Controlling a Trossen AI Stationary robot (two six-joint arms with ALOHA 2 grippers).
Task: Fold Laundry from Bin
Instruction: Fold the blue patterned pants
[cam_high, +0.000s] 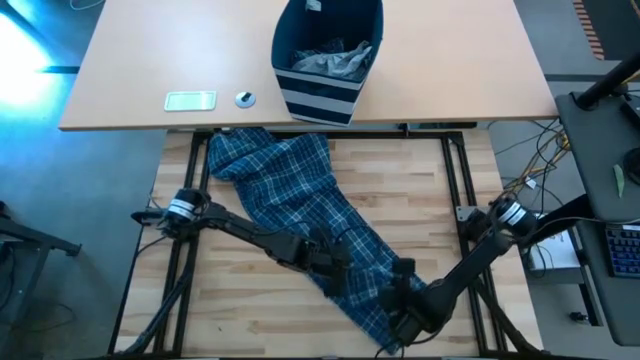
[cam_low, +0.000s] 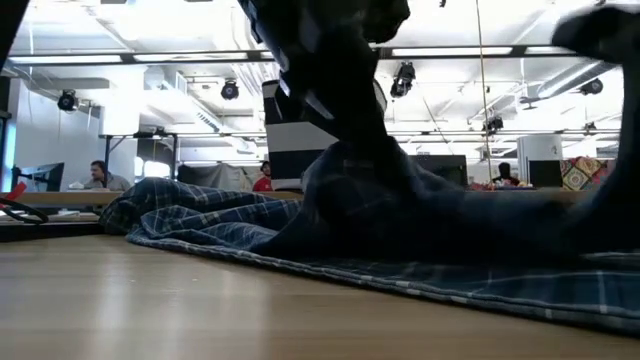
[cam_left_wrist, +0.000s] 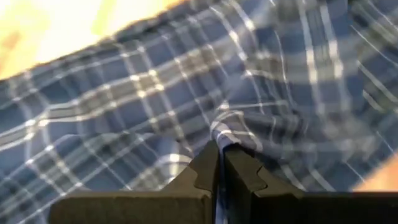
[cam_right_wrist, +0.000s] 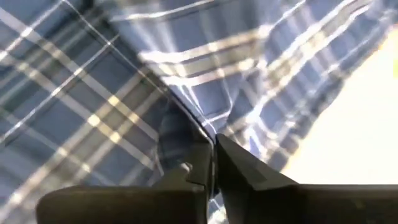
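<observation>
On table centre, plaid trousers (cam_high: 300, 205) spread diagonally, bin (cam_high: 326, 60) beyond. Left gripper (cam_left_wrist: 219, 163) and right gripper (cam_right_wrist: 211, 155) each pinched shut on cloth. Judged flattening stage; next needs coordinated pull.

- The plaid trousers (cam_high: 300, 215) lie in a long diagonal strip across the middle of the wooden table (cam_high: 420, 190), covering the central path
- The left gripper (cam_high: 335, 262) and right gripper (cam_high: 400, 300) both sit on that cloth near its lower end, close together
- Bare wood lies open on both sides of the strip
- The bin (cam_high: 328, 58) stands on the far desk (cam_high: 150, 50)
</observation>
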